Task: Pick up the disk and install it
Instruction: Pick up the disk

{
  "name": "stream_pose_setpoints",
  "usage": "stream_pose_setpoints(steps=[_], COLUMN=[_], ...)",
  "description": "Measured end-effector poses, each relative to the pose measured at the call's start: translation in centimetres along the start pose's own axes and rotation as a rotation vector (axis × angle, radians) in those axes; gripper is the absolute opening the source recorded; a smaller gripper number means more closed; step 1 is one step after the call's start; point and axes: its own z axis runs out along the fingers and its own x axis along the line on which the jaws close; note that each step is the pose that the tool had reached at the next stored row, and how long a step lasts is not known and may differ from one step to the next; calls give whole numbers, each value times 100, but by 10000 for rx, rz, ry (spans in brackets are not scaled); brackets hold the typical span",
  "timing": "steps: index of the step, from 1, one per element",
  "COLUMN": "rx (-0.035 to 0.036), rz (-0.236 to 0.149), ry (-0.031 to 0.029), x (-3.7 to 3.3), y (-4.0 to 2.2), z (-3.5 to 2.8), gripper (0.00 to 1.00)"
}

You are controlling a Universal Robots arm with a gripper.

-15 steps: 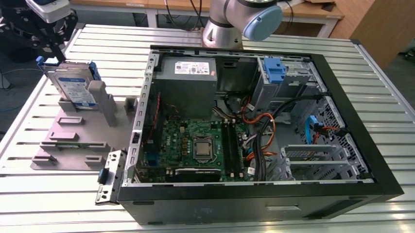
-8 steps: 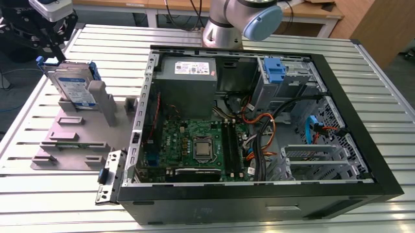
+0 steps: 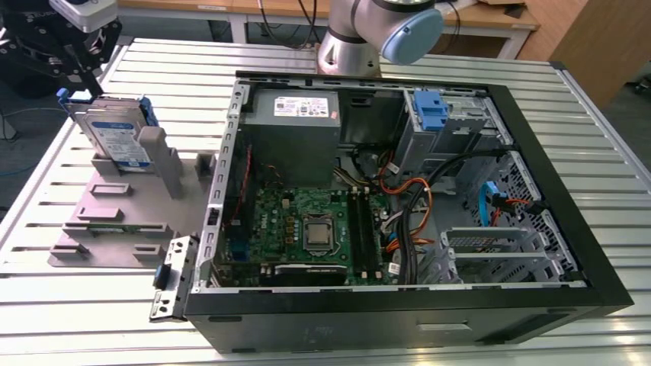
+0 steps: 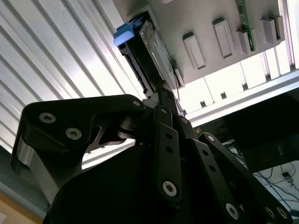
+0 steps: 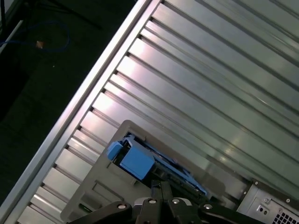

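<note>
At the exterior view's upper left, the gripper [image 3: 79, 85] hangs over the disk [image 3: 114, 137], which stands on end in a grey holder [image 3: 112, 210] on the slatted metal table [image 3: 61, 305]. The open computer case [image 3: 569, 252] lies well apart from it, on the exterior view's right.

The disk leans slightly, with its labelled face turned toward the camera and a blue rail on each side. I judge its long axis to be close to upright, so its thin upper edge is what faces the tool. In both wrist views the gripper [image 4: 161, 88] [image 5: 161, 185] points straight at that edge. The disk [image 4: 148, 46] [image 5: 140, 163] lies directly beyond the tips, and its blue corner tab sits off to one side of them.

The fingers [image 5: 154, 198] are drawn together to a narrow point, with no gap that I can make out. That is far too narrow to span the disk's thickness. Nothing is in their grasp — the disk sits seated in the holder [image 4: 210, 28]. Whether the tips touch the upper edge or stop just short of it cannot be told.

So the relation that matters is plain: tool above, disk below on nearly the same line, thin edge up.
</note>
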Motion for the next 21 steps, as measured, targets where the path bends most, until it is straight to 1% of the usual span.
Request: stream_pose_setpoints(steps=[21], rx=[-53], rz=[-1692], ry=[75], x=[0], y=[0], z=[0], gripper=[11])
